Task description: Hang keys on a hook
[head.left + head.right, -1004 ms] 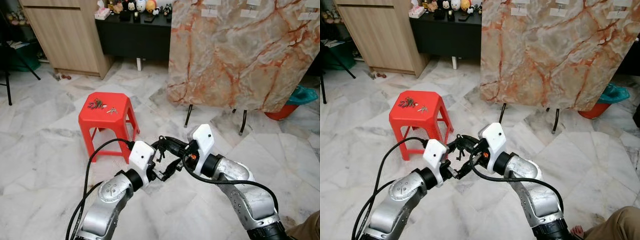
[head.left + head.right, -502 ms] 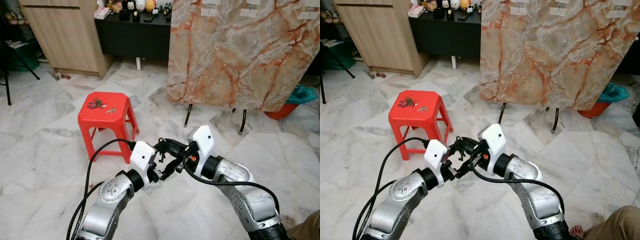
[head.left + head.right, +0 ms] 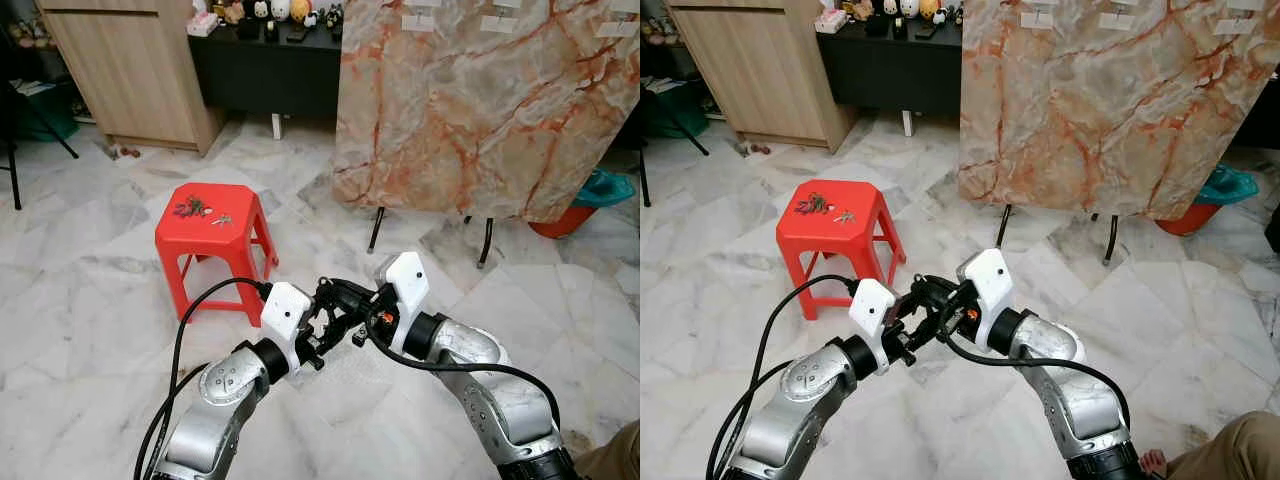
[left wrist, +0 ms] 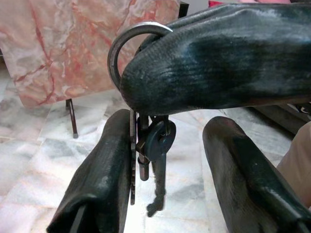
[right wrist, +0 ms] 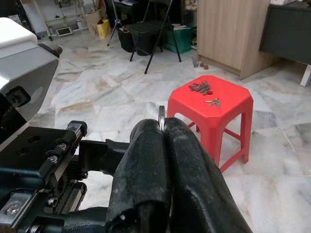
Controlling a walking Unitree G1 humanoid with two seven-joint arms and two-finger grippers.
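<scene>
While my two arms meet in front of my chest, my right gripper [image 5: 163,128] is clamped shut on the steel key ring [image 4: 116,48], its two black fingers pressed together with the ring's edge poking up between them. My left gripper [image 4: 167,160] sits just beneath, fingers spread apart, and the bunch of keys [image 4: 150,160] dangles from the ring into the gap between them, close against one finger [image 4: 104,170] though I cannot tell whether it touches. In the head view both grippers come together low at about 6 o'clock, over the white marble floor [image 3: 90,300]. Out at 10 o'clock stands a red plastic stool [image 3: 213,228] carrying more keys [image 3: 192,208] on its seat, a larger cluster and a smaller set just beside it. From 12 to 2 o'clock a marble-patterned board [image 3: 480,110] stands on thin black legs, with small white hooks [image 3: 497,22] along its top edge, well apart from my grippers. A wooden cabinet [image 3: 130,70] stands at 11 o'clock, with a black sideboard [image 3: 265,70] beside it holding small figurines.
</scene>
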